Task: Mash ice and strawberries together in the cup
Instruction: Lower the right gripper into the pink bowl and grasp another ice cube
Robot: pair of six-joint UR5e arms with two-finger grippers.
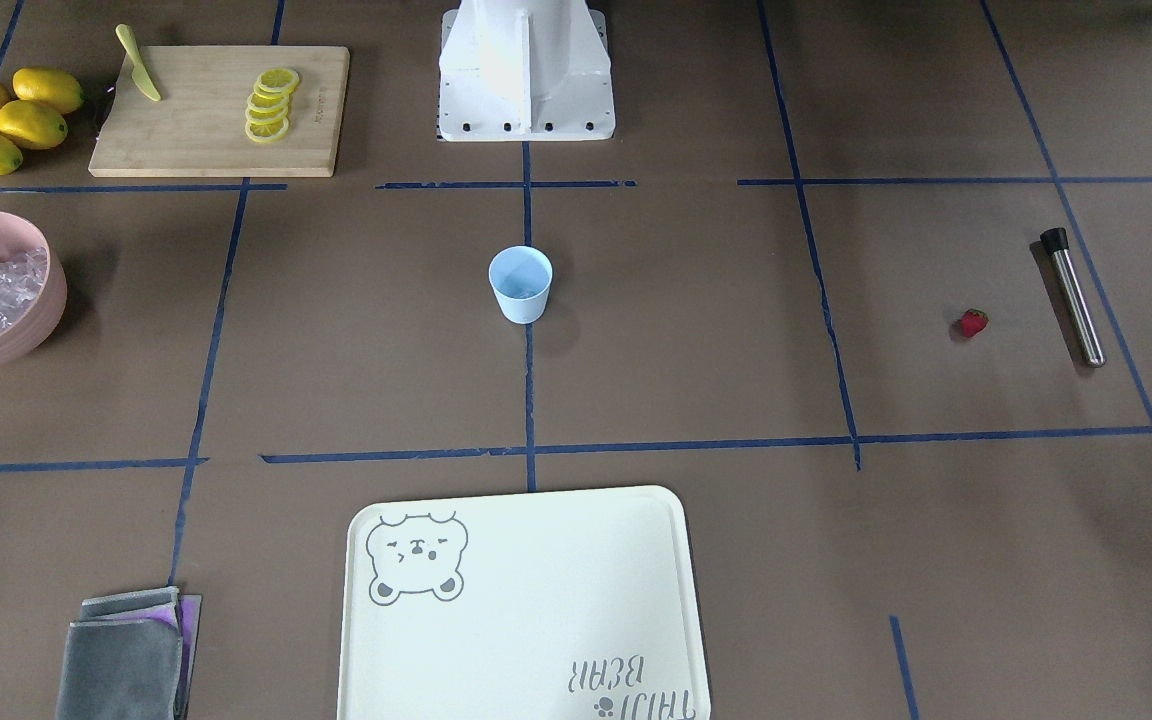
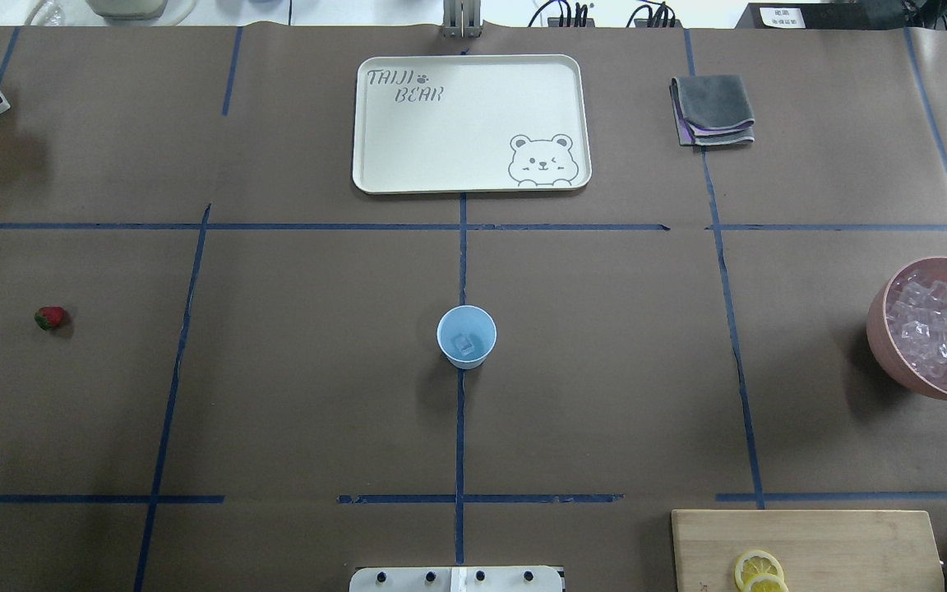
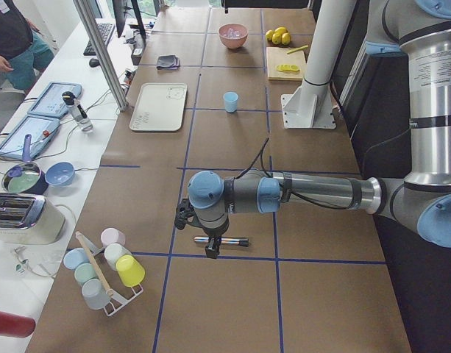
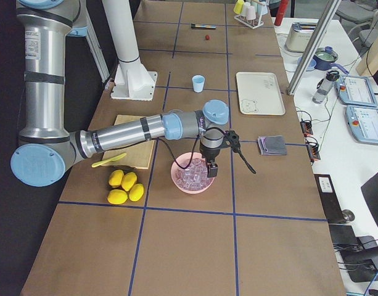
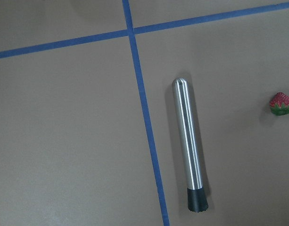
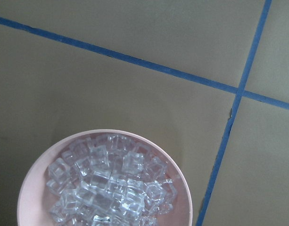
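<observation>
Brown paper crossed by blue tape lines covers the table. Near the middle of the overhead view stands the cup [image 2: 466, 336], upright on a tape line. It is a small, plain, light blue tumbler that tapers toward its base and has no handle. One clear cube of ice [image 2: 464, 345] lies on its bottom.

More ice fills the pink bowl [image 2: 880, 329] at the right edge of that view, heaped in glassy, whitish cubes, each far smaller than the cup.

The strawberry [image 5: 280, 104] lies on the bare paper at the right edge of the left wrist view. It is small and red with a green leafy top, and it is well apart from the cup. Near it, not touching, lies a steel rod [image 5: 188, 141] with a black ridged end.

In the exterior left view, the left gripper [image 3: 211, 252] hangs pointing down over the rod. I cannot tell from that view whether its fingers are apart or together. In the exterior right view, the right gripper [image 4: 211, 169] hangs over the bowl of ice, and its state is likewise unclear.

A cream tray [image 2: 408, 156] printed with a bear sits at the top centre of the overhead view, with a folded grey cloth [image 2: 712, 107] to its right. In the upper left of the front-facing view, a wooden cutting board [image 1: 206, 140] holds lemon slices [image 1: 271, 105] and a yellow-green knife [image 1: 139, 65]. Four whole lemons [image 1: 11, 120] lie to its left.
</observation>
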